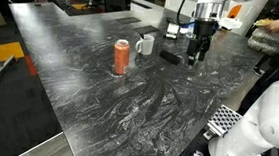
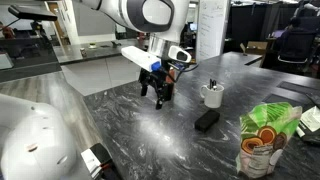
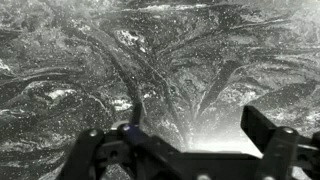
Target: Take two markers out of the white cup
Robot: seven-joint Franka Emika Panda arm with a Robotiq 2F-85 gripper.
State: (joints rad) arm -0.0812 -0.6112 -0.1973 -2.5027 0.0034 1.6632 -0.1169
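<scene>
- The black two-fingered pincer (image 2: 158, 95) hangs low over the table with its jaws spread wide and nothing between them. The wrist view shows both fingers far apart.
- On the stone under it lies no marker, only dark marbling (image 3: 125, 95), slanting away from the fingers. Nothing looks set down there, though the picture is too grainy to be sure.
- The small white cup with a side handle (image 2: 212, 97) stands upright, well apart from the pincer. Dark markers poke up out of it, leaning on the rim, so I reckon two still need fetching.
- A chunky black rectangular block (image 1: 170, 57) lies near the cup. In an exterior view it sits between cup and pincer.
- A tall orange drink can (image 1: 121, 57) stands just beside the cup, on the side away from the pincer.
- The white jointed arm (image 2: 140, 14) reaches in from above, with the wrist bent so the pincer points straight down at the dark grey marbled tabletop (image 1: 127, 112).
- To my eye, going to the cup calls for a lift first, to pass over the block.
</scene>
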